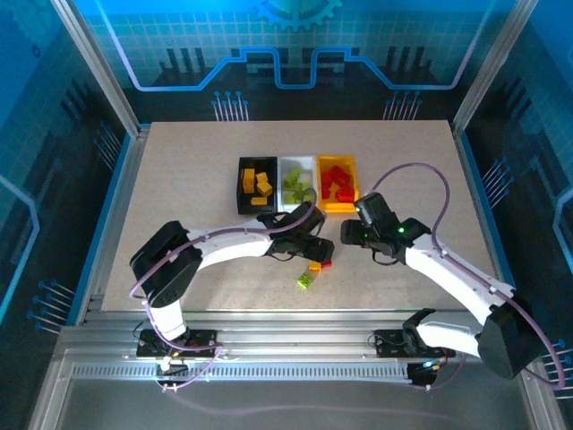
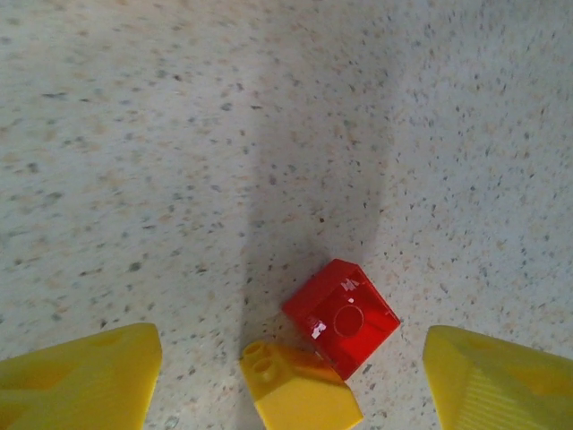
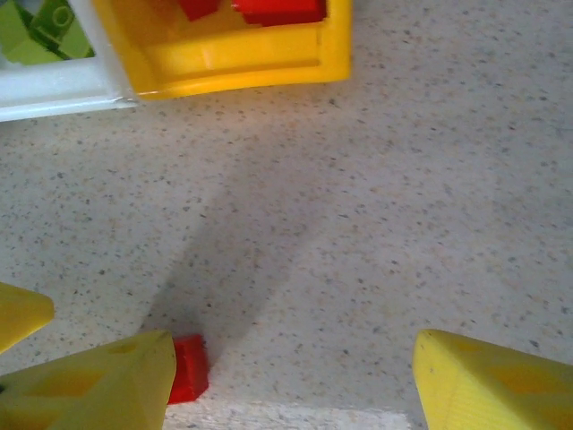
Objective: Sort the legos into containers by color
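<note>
The step in hand looks like picking the red brick, which lies toward the middle of the bench's front edge, touching a yellow brick. The left claw stands apart and straddles both bricks, so it should centre on the red one alone before pinching. The right claw, also apart and empty, hovers just short of the yellow bin.

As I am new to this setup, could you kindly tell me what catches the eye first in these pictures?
Three bins stand in a row mid-table: the black bin holds yellow-orange bricks, the white bin green ones, the yellow bin red ones. Just in front, the left fingers straddle a loose red brick and a yellow brick, with a green brick lying nearby.
</note>
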You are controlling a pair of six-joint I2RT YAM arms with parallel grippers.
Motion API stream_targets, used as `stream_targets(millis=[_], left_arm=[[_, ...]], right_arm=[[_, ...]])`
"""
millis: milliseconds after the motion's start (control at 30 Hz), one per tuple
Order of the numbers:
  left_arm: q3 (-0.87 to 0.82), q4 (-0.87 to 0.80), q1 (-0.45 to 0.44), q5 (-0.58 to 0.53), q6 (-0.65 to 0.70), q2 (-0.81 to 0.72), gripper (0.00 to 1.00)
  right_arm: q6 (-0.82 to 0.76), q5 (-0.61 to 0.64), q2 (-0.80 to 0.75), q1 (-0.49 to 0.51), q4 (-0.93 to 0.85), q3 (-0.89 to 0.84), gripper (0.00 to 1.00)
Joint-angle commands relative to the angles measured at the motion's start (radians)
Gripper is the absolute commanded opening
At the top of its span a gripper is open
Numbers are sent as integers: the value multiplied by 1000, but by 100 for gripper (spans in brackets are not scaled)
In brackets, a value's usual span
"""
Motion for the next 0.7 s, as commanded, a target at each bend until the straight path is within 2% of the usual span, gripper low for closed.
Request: stream_targets(millis=[0,133,367,667], left_arm=[[36,-97,-12,-18,60,12,77],[24,-146,-39,-30,94,17,84],[36,-163,-83,-42,119,66,83],[87,-152,-92,-75,140,137,68]], right_arm=[[13,11,-59,-32,-18,-25,72],[6,-8,-81,-55,-6,-43,73],[7,-28,-83,-68,14,-47,73],[-2,-33,-113,-79,3,-42,73]])
